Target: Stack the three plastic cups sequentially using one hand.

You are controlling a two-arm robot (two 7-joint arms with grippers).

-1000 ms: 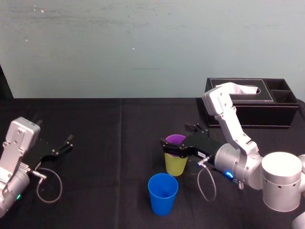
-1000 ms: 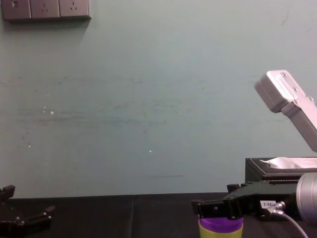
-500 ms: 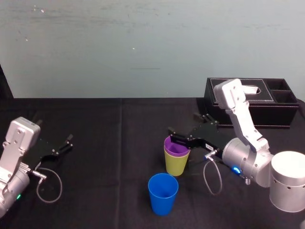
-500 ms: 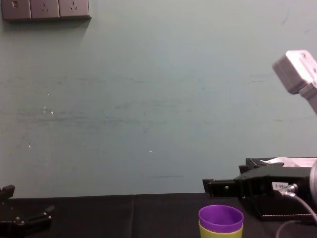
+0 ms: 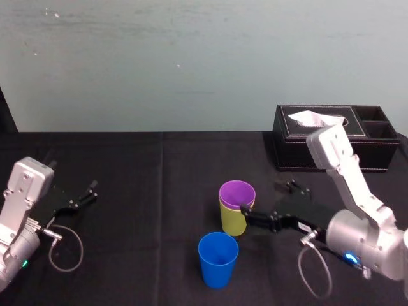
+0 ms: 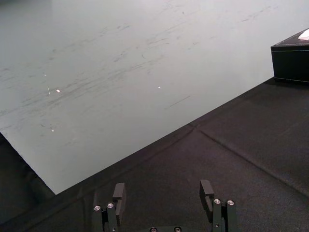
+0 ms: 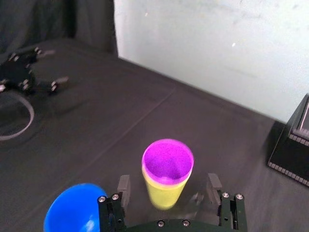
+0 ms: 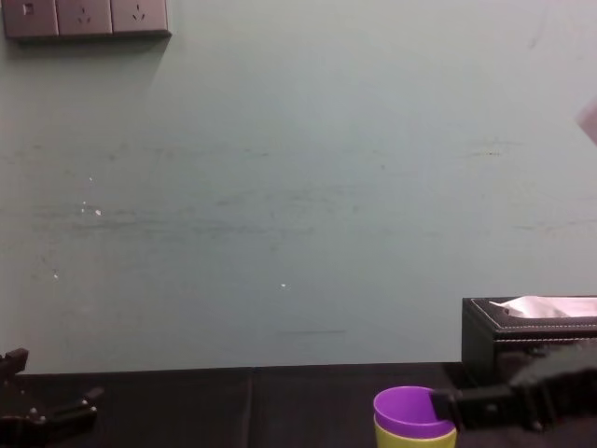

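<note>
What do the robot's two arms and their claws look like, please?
Both arms are silver-grey, with boxy upper links and rounded joint housings: the left arm, the right arm. Each ends in a black claw with two flat fingers and small silver screws: left claw, right claw. A thin grey cable loops near each wrist.

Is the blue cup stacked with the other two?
No, the blue cup stands alone, apart from the purple cup nested in the green cup.

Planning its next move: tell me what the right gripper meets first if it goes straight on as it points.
Likely the lime-green cup, with the purple cup nested in it, straight ahead of the open right gripper; the gap is unclear.
</note>
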